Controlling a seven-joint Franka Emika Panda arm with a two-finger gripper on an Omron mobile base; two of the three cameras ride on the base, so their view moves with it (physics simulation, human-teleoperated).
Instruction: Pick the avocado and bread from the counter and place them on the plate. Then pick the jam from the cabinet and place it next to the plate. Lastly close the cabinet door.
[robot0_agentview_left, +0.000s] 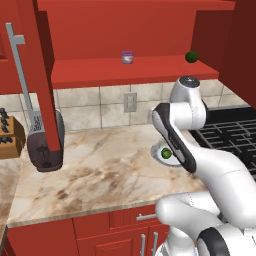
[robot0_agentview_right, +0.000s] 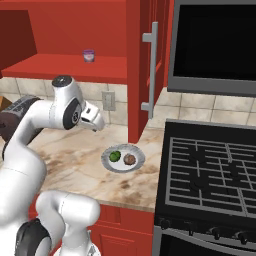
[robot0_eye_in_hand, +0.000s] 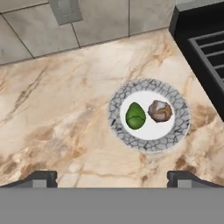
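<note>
The white-grey plate (robot0_eye_in_hand: 113, 116) with a ridged rim lies on the beige marble counter (robot0_eye_in_hand: 57, 113), and on it rest the green avocado (robot0_eye_in_hand: 135, 116) and the brown bread (robot0_eye_in_hand: 160, 110), side by side. My gripper (robot0_eye_in_hand: 112, 178) hovers above the counter, left of the plate and apart from it, open with nothing between its fingertips (robot0_eye_in_hand: 41, 177). From the right base, the hand (robot0_agentview_right: 94, 120) hangs above and left of the plate (robot0_agentview_right: 105, 159). The jam (robot0_agentview_left: 127, 57), a small purple jar, stands on the shelf of the open red cabinet (robot0_agentview_left: 135, 72).
A dark green ball (robot0_agentview_left: 191, 56) sits at the shelf's right end. The open cabinet door (robot0_agentview_right: 137, 70) with its silver handle (robot0_agentview_right: 150, 70) hangs just behind the plate. The black stove (robot0_agentview_right: 210, 170) borders the counter on the right. A coffee machine and knife block (robot0_agentview_left: 7, 135) stand at left.
</note>
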